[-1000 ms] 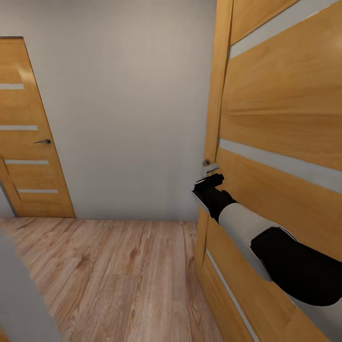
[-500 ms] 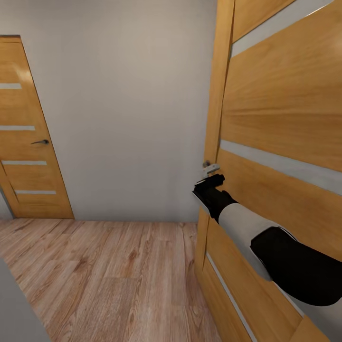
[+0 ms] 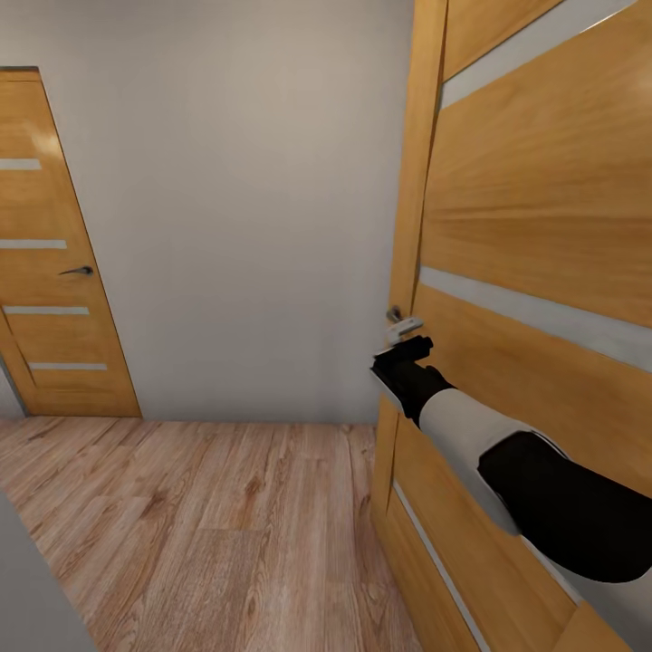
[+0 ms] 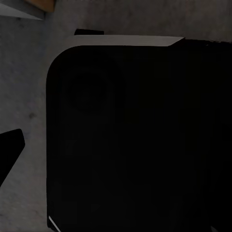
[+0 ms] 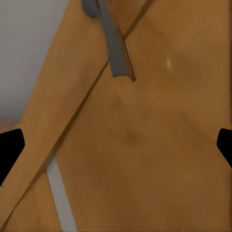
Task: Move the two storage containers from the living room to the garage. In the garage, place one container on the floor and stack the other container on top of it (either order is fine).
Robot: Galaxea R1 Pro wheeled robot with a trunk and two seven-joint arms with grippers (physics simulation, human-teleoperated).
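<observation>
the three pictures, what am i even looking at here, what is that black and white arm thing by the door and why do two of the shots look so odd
This is a simulated wheeled robot with two arms, each ending in a two-finger gripper. The large picture comes from a camera on its head, looking forward and down. In it the robot's right arm, black and white, reaches toward the handle of a wooden door close on the right. The right gripper sits just below that handle and is not closed on it.

Ahead is a plain grey wall, a second wooden door further left, and a wood-plank floor.

The two odd shots come from cameras at the wrists. The right wrist one looks at the door from very near: the grey handle and the two dark fingertips spread wide. The left wrist one mostly shows a black part of the robot over grey ground. Nothing is held.
</observation>
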